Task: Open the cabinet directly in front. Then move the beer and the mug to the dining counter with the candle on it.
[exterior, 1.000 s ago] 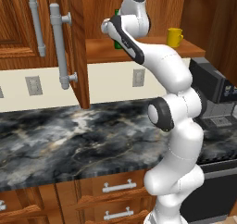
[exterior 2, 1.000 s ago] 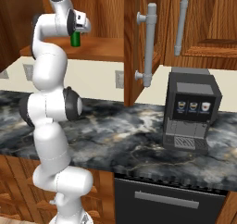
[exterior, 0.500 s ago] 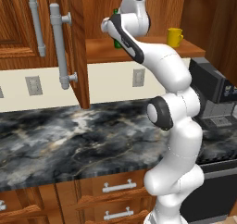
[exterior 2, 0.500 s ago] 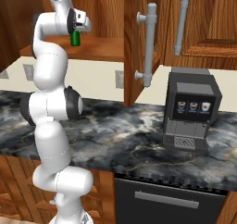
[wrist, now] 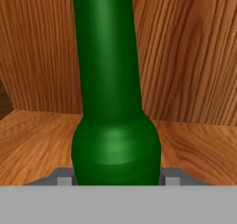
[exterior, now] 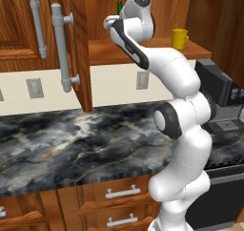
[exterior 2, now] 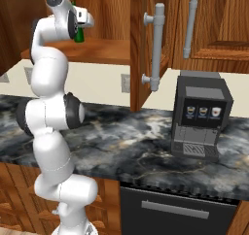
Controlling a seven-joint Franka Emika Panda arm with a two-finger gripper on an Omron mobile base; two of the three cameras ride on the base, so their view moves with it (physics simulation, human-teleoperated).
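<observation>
Cabinet (exterior: 76,44) stands open, both doors swung wide, plain wood shelf (exterior: 109,51) exposed. Arm reaches up into the opening.

Change over the last second: the claw (wrist: 115,179) has narrowed from fully wide to a partway gap and then held steady. In the hand view the green bottle (wrist: 113,107) fills the space between the two fingertips (wrist: 62,179), its fat lower body pressed right up to them on both sides. Reading: the claw is now clamped on the bottle body, just below the shoulder. The base views show the hand and bottle rising across that second, so the lift has begun; the bottle appears to be held upright just above the shelf, near the back wall.

From the right base view the bottle (exterior 2: 77,30) shows just past the hand, over the left part of the shelf. The yellow mug (exterior: 179,38) sits on the same shelf, well apart to the right, untouched.

Task status, judged: door step done, bottle grasp just made, carrying just begun. Next move calls for a withdrawal clear of the door edges. Dining counter and candle are out of these views. Risk: tall bottle may tip.
</observation>
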